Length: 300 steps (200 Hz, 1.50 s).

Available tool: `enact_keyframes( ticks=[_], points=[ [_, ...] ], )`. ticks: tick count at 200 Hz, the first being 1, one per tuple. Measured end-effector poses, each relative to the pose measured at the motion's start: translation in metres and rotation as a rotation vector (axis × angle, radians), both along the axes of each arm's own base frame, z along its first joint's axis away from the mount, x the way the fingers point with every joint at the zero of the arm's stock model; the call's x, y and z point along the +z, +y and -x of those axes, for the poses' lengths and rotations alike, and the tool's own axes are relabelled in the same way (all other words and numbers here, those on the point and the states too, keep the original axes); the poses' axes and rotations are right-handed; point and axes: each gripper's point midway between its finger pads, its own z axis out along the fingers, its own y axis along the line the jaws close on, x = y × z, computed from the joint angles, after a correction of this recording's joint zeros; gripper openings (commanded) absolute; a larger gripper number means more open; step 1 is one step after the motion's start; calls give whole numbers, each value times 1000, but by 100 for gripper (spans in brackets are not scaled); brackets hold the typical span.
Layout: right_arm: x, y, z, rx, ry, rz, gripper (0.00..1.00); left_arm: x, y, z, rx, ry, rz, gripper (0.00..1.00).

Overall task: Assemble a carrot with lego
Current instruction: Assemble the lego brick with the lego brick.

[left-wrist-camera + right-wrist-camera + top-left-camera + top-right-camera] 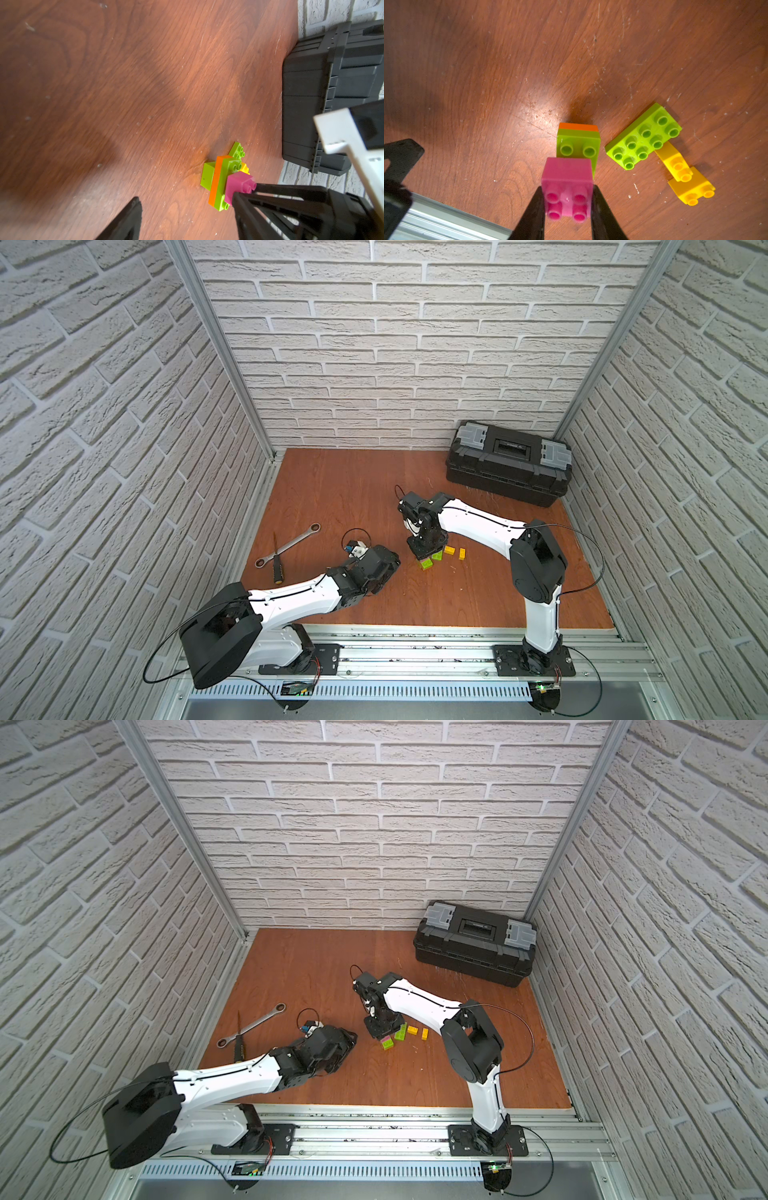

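I am watching the right gripper (568,188) holding the pink brick (566,174), its fingers clamped on the brick's two sides. It is hanging straight over the half-built carrot (578,143), a short stack of lime over orange standing near the middle of the table (332,489).

The pink brick is covering part of the stack's top, with two lime studs showing beyond it. I cannot tell whether it is pressed home or only resting. The top lime brick's long axis is running out from between the fingers rather than across them, so I am judging the coming move to be a straight push down, with no turning.

The left gripper (392,568) is lying just left of the stack, fingers apart and holding nothing. It is near enough to brace, but the right arm is the one on the job. The loose lime brick (643,138) and two yellow bricks (675,162) are lying just right of the stack.
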Motion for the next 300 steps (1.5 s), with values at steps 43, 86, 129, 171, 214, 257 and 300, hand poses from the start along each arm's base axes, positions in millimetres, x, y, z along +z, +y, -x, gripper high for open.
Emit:
enact_keyframes(
  ticks=[43, 86, 129, 171, 214, 257, 300],
  points=[
    [0, -2, -1, -6, -7, 10, 16, -1, 1, 1, 0, 3, -4, 72],
    [0, -4, -3, -31, -13, 18, 16, -1, 1, 1, -1, 4, -7, 72],
    [0, -5, -4, -67, -15, 20, 16, -1, 1, 1, -3, 3, -9, 72],
    [3, -4, -6, -92, -20, 14, 16, -1, 1, 1, -5, 2, -11, 72],
    [13, -1, -10, -138, -38, -7, 15, -1, 1, 1, -5, 1, -10, 72],
    [17, -2, -10, -194, -49, -12, 15, -3, 1, 1, -5, 3, -12, 72],
    [9, -7, -7, -246, -43, 4, 15, -6, 2, 2, -5, 4, -13, 72]
  ],
)
